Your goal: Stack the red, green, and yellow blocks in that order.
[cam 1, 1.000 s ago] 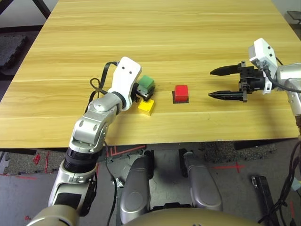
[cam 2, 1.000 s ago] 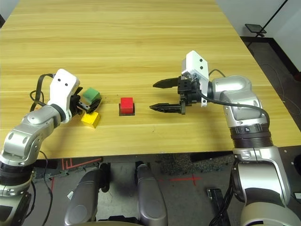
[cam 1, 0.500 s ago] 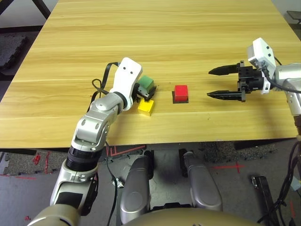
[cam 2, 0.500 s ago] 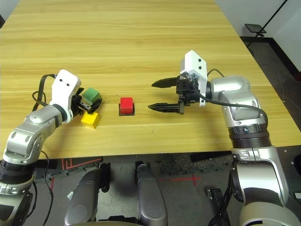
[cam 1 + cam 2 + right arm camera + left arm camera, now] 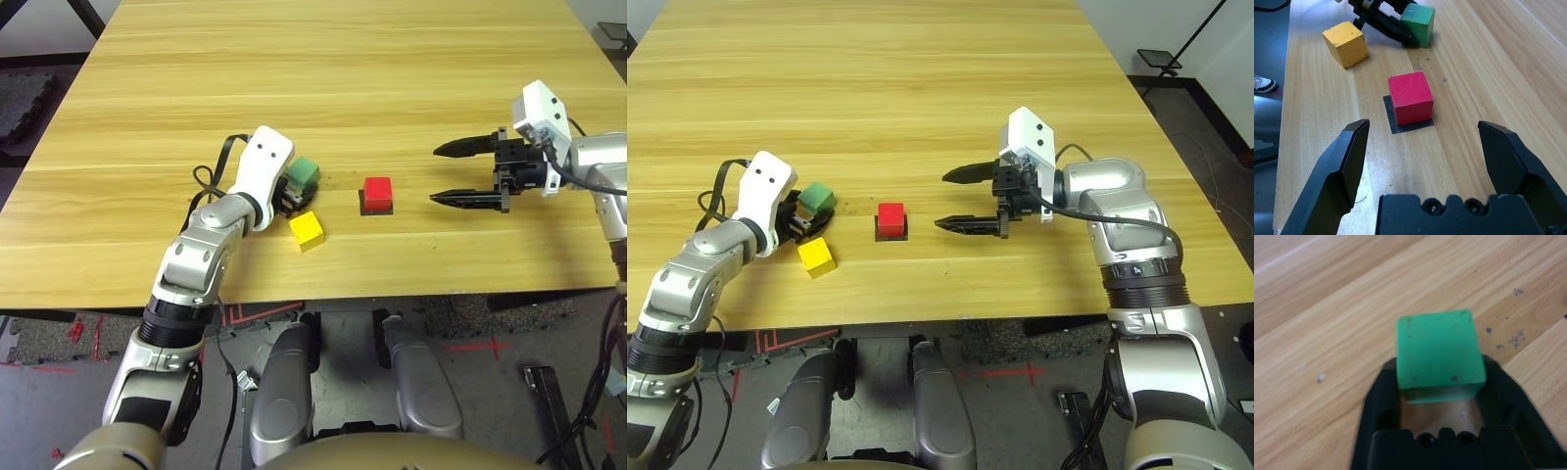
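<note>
While closing on green: my left jaws (image 5: 1442,396) are clamping the green block (image 5: 1439,350) from both sides, low on its flanks, since it is the cube that I judge must go second.
Green block's place: sitting on the worktop (image 5: 323,78), left of the red block, with the yellow block just in front of it and apart from it.
Red block (image 5: 378,189): resting on a flat black square patch (image 5: 1400,126) near the worktop's middle, which I judge marks the base spot for the stack.
Yellow block (image 5: 307,229): lying free and slightly turned on the worktop, waiting as the last layer.
Right jaws (image 5: 449,173): hanging wide apart and empty, pointing at the red block from its right, well apart from it.
Writing: none readable on any cube or on the patch.
</note>
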Controlling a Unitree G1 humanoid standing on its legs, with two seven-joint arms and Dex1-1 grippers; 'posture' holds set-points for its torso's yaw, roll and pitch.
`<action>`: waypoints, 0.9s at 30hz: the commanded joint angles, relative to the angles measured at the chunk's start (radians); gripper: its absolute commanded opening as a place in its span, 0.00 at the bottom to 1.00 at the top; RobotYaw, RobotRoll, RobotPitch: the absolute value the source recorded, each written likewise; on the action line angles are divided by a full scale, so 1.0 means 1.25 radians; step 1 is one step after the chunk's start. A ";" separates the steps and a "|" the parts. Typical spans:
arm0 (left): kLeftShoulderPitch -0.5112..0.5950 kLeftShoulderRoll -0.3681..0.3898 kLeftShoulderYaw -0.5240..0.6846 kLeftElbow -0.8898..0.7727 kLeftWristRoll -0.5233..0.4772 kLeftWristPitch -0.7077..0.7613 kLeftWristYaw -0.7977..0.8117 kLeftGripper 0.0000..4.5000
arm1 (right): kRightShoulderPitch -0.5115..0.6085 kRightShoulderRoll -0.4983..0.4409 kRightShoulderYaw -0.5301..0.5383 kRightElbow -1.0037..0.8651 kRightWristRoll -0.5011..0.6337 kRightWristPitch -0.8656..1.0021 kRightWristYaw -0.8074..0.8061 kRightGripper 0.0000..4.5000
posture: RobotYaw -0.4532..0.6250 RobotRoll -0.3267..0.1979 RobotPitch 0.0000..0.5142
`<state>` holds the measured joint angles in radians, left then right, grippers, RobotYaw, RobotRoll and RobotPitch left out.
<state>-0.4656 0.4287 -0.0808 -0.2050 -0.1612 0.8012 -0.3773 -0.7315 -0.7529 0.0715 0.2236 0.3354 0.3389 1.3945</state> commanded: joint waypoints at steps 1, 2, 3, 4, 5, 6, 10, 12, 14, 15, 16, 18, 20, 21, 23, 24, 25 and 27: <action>0.000 -0.011 0.001 0.011 -0.001 -0.011 -0.005 0.46 | 0.001 0.000 0.004 -0.003 -0.004 -0.008 0.002 1.00 | 0.74 0.79 0.52; -0.002 -0.014 0.001 0.012 -0.002 -0.012 -0.006 0.46 | 0.001 0.001 0.005 -0.003 -0.005 -0.008 0.001 1.00 | 0.74 0.79 0.52; -0.003 -0.015 0.001 0.014 -0.001 -0.014 -0.007 0.46 | 0.002 0.001 0.005 -0.004 -0.005 -0.008 0.000 1.00 | 0.74 0.79 0.52; -0.004 -0.016 0.002 0.016 -0.001 -0.015 -0.008 0.46 | 0.002 0.002 0.005 -0.003 -0.005 -0.009 0.000 1.00 | 0.74 0.80 0.51; -0.012 -0.016 0.005 0.018 -0.002 -0.017 -0.010 0.46 | 0.003 0.003 0.005 -0.002 -0.006 -0.010 0.000 1.00 | 0.74 0.80 0.51; -0.024 -0.012 0.008 0.019 -0.003 -0.021 -0.015 0.46 | 0.004 0.003 0.005 -0.002 -0.006 -0.010 -0.001 1.00 | 0.74 0.80 0.51; -0.067 0.001 0.016 0.031 -0.014 -0.035 -0.046 0.46 | 0.001 0.003 0.006 0.006 -0.009 -0.014 0.001 1.00 | 0.75 0.80 0.51; -0.087 0.007 0.018 0.037 -0.024 -0.041 -0.070 0.46 | -0.002 0.004 0.007 0.012 -0.011 -0.017 0.001 1.00 | 0.75 0.80 0.50; -0.114 0.020 0.019 0.035 -0.042 -0.047 -0.113 0.46 | -0.004 0.003 0.007 0.015 -0.013 -0.019 0.003 1.00 | 0.75 0.80 0.50; -0.126 0.026 0.019 0.033 -0.049 -0.052 -0.134 0.46 | -0.004 0.003 0.007 0.016 -0.013 -0.019 0.003 1.00 | 0.75 0.80 0.50; -0.140 0.037 0.017 0.029 -0.058 -0.055 -0.160 0.46 | -0.003 0.002 0.007 0.016 -0.014 -0.019 0.005 1.00 | 0.75 0.81 0.50; -0.158 0.056 0.013 0.021 -0.072 -0.056 -0.200 0.46 | -0.003 0.000 0.006 0.015 -0.013 -0.019 0.006 1.00 | 0.75 0.81 0.50; -0.184 0.083 -0.006 0.006 -0.085 -0.045 -0.249 0.46 | -0.003 -0.004 0.003 0.017 -0.014 -0.020 0.007 1.00 | 0.75 0.82 0.51; -0.195 0.091 -0.015 -0.003 -0.094 -0.038 -0.269 0.46 | -0.003 -0.006 0.002 0.017 -0.014 -0.020 0.008 1.00 | 0.75 0.82 0.51; -0.218 0.093 -0.032 -0.017 -0.114 -0.033 -0.308 0.46 | 0.000 -0.013 -0.001 0.017 -0.013 -0.019 0.011 1.00 | 0.75 0.82 0.51; -0.225 0.093 -0.043 -0.024 -0.124 -0.034 -0.329 0.46 | 0.002 -0.017 -0.003 0.014 -0.012 -0.017 0.012 1.00 | 0.75 0.82 0.51; -0.233 0.093 -0.055 -0.029 -0.135 -0.035 -0.351 0.46 | 0.004 -0.022 -0.003 0.012 -0.011 -0.016 0.016 1.00 | 0.74 0.82 0.51; -0.242 0.094 -0.076 -0.033 -0.144 -0.040 -0.385 0.46 | 0.008 -0.032 -0.005 0.007 -0.008 -0.012 0.022 1.00 | 0.74 0.82 0.51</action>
<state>-0.7660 0.5442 -0.1440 -0.2236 -0.3245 0.7513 -0.8190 -0.7337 -0.7731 0.0712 0.2439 0.3265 0.3214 1.4092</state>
